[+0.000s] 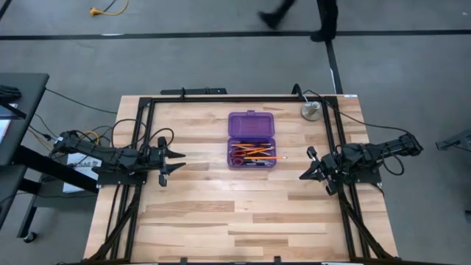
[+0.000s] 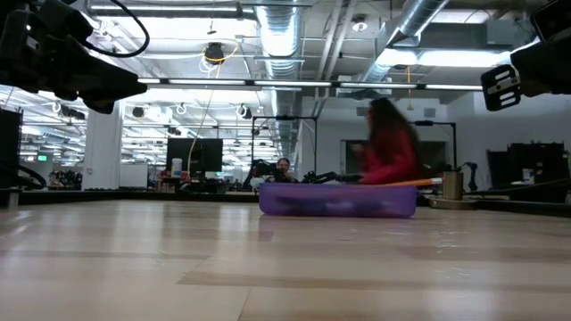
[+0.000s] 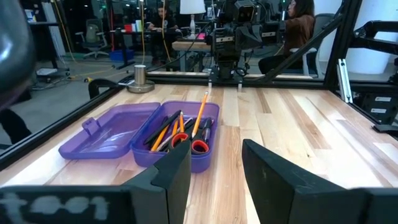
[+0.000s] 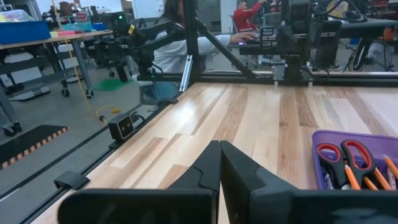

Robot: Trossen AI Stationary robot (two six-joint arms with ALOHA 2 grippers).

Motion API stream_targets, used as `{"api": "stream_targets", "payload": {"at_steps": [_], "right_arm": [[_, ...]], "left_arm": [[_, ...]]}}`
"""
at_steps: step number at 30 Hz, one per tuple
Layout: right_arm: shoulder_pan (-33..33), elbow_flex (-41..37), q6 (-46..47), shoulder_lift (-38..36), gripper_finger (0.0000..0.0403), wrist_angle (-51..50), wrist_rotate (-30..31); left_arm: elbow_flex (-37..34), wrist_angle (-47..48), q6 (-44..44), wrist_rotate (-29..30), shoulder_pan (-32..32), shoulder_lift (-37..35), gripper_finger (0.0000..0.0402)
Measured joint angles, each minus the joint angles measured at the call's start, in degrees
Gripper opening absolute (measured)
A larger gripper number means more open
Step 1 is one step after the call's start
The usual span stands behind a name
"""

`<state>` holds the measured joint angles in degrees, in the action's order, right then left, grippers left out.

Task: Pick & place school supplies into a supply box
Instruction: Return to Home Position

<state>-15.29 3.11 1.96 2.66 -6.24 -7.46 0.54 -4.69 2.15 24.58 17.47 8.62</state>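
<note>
The purple supply box (image 1: pixel 250 140) lies open at the table's middle, its lid (image 1: pixel 251 122) flat toward the far edge. In its tray lie orange pencils (image 3: pixel 200 115), black pens and the red-handled scissors (image 3: pixel 189 142), whose handles also show in the right wrist view (image 4: pixel 345 155). One pencil's end (image 1: pixel 280 157) sticks out over the tray's right rim. My left gripper (image 1: pixel 179 161) hovers open to the left of the box, pointing at it (image 3: pixel 214 168). My right gripper (image 1: pixel 303 165) hovers shut to the box's right (image 4: pixel 219 165). Neither touches anything.
A round silver disc (image 1: pixel 310 110) stands near the table's far right corner, with a cable running from it. A black frame (image 1: pixel 221 99) borders the table's far, left and right sides. Bare wood (image 1: pixel 235 213) lies between the box and the near edge. A person (image 2: pixel 388 143) moves beyond the table.
</note>
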Motion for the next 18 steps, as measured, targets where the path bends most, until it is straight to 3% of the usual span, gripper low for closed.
{"api": "stream_targets", "payload": {"at_steps": [18], "right_arm": [[0.0, 0.0, 0.0, 0.0, 0.0, 0.0, 0.0]], "left_arm": [[0.0, 0.0, 0.5, 0.0, 0.0, 0.0, 0.0132]]}}
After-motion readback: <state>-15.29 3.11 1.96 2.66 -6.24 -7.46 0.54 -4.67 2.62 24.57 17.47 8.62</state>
